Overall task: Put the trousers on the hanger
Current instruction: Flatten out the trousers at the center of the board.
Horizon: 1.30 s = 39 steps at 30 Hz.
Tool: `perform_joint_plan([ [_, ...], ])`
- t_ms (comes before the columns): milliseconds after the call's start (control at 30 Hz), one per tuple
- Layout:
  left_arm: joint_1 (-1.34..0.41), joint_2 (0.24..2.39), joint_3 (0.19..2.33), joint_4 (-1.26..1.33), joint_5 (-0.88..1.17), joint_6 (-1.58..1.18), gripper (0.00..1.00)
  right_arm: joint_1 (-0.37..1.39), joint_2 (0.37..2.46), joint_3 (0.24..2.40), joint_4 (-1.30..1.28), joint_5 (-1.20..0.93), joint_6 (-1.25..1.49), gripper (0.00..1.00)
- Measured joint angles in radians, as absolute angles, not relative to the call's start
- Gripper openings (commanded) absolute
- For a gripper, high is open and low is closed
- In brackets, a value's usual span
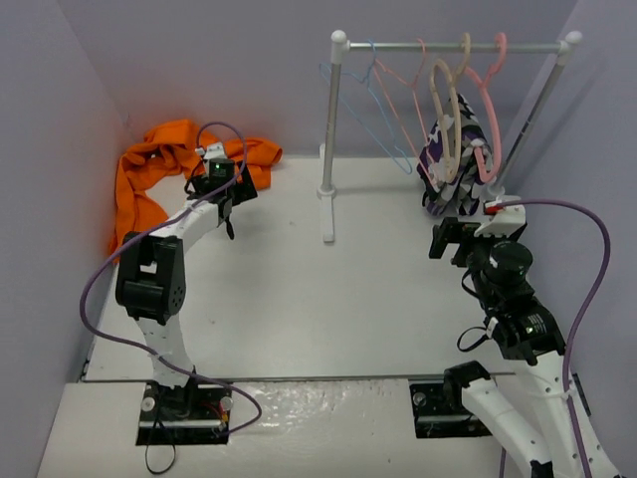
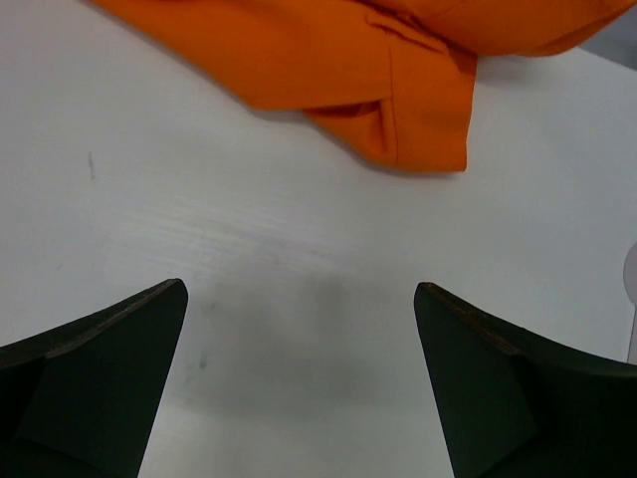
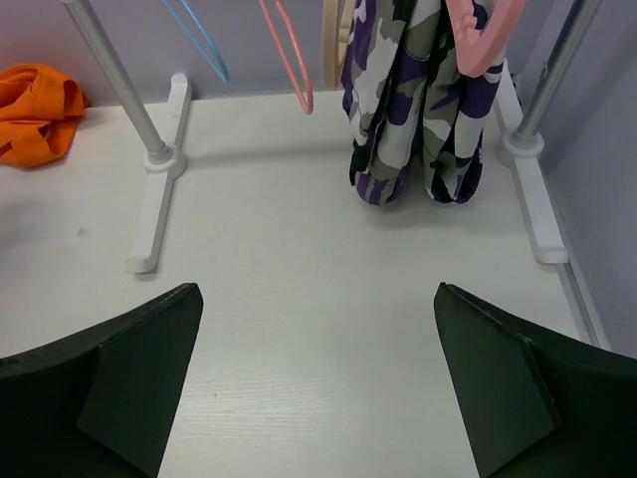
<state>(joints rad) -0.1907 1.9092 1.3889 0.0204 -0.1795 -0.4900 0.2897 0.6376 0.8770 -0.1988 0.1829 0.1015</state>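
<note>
Orange trousers (image 1: 169, 164), plain and crumpled

left pincer (image 2: 299, 291) spread wide; right pincer (image 3: 317, 295) likewise

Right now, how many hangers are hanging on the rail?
4, all hanging on the rail: a light-blue hanger leftmost, a thin pink hanger next, a beige hanger, then a thick pink hanger at the right. The patterned garment could hide another.
</note>
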Motion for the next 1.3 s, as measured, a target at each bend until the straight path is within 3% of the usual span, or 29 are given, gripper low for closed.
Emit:
perform_joint_plan([
  [300, -0.191, 2.259, 1.693, 0.097, -0.175, -0.568, 0.97, 0.29, 0.724, 0.877, -0.198, 0.203, 0.105, 1.0],
  [567, -0.197, 2.367, 1.787, 0.13, -0.173, -0.605, 0.95, 0.29, 0.744, 0.877, -0.198, 0.228, 0.108, 1.0],
  [633, -0.2, 2.384, 1.813, 0.132, -0.173, -0.606, 0.85, 0.29, 0.744, 0.875, -0.197, 0.232, 0.108, 1.0],
  [733, -0.206, 2.407, 1.835, 0.135, -0.177, -0.599, 0.48, 0.29, 0.747, 0.875, -0.198, 0.237, 0.108, 1.0],
  [900, -0.216, 2.447, 1.878, 0.127, -0.191, -0.569, 0.0, 0.29, 0.751, 0.868, -0.196, 0.239, 0.109, 1.0],
  [1133, -0.217, 2.449, 1.895, 0.094, -0.192, -0.511, 0.0, 0.29, 0.761, 0.862, -0.191, 0.217, 0.104, 1.0],
  [1300, -0.238, 2.303, 1.854, -0.093, -0.189, -0.417, 0.0, 0.29, 0.8, 0.88, -0.195, 0.166, 0.104, 1.0],
])
